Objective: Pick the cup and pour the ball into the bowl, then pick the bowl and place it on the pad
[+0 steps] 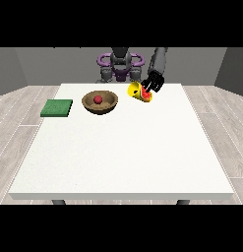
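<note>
Hand (153,81) at the view's right grips the tilted cup (139,92) (yellow); ball (98,99) lies in the bowl (111,102), beside the pad (57,108)

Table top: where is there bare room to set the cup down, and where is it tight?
The whole near half of the white table is bare, as is the strip right of the yellow cup. It is crowded along the far edge: green pad, wooden bowl holding the red ball, then the cup in the hand at the view's right.
</note>
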Robot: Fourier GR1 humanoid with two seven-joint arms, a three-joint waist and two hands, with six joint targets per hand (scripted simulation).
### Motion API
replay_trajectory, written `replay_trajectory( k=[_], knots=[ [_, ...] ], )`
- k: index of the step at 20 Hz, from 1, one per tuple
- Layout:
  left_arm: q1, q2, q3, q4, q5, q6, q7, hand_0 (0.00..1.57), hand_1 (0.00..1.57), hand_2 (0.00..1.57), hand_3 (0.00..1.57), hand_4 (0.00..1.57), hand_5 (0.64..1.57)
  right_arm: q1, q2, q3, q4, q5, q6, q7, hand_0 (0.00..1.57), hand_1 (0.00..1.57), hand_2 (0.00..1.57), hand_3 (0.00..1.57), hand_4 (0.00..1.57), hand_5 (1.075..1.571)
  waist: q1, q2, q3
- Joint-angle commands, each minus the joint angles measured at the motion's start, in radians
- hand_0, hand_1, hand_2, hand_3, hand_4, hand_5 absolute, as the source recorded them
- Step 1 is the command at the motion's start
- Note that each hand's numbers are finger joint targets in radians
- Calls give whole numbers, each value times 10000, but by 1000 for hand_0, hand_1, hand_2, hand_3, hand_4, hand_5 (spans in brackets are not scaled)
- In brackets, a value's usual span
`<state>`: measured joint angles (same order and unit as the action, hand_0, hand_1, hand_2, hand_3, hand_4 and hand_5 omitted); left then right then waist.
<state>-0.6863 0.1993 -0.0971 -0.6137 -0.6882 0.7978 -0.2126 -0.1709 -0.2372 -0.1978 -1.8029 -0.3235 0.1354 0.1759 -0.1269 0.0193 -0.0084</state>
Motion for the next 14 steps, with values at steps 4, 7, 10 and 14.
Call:
replay_trajectory(
  k=[4, 7, 10, 14],
  knots=[
    [571, -1626, 2012, -2041, 4494, -2094, -2213, 1370, 1370, 1571, 1571, 1245, 1547, 12, 195, 36, -429, 63, -296, 35, 0, 0, 0, 0, 448, 1565, 493, 272, -173],
    [457, -1761, 2845, -2680, 6306, -3989, -2913, 1219, 1219, 1389, 1062, 701, 1560, -79, 365, 71, -379, 220, -591, 55, 0, 0, 0, 56, 477, 1565, 1055, 713, -149],
    [667, -1238, 3749, -2926, 7870, -6037, -3964, 409, 409, 0, 0, 262, 1569, 58, 596, 370, -856, 544, -968, 289, 0, 0, 0, 0, 528, 1564, 1284, 1131, -54],
    [531, -65, 4376, -2500, 8932, -8513, -4567, 0, 0, 0, 0, 0, 1559, -411, 1097, 1017, -1581, 1538, -1945, 429, 0, 0, 0, 0, 499, 1566, 1702, 2024, 34]
  ],
)
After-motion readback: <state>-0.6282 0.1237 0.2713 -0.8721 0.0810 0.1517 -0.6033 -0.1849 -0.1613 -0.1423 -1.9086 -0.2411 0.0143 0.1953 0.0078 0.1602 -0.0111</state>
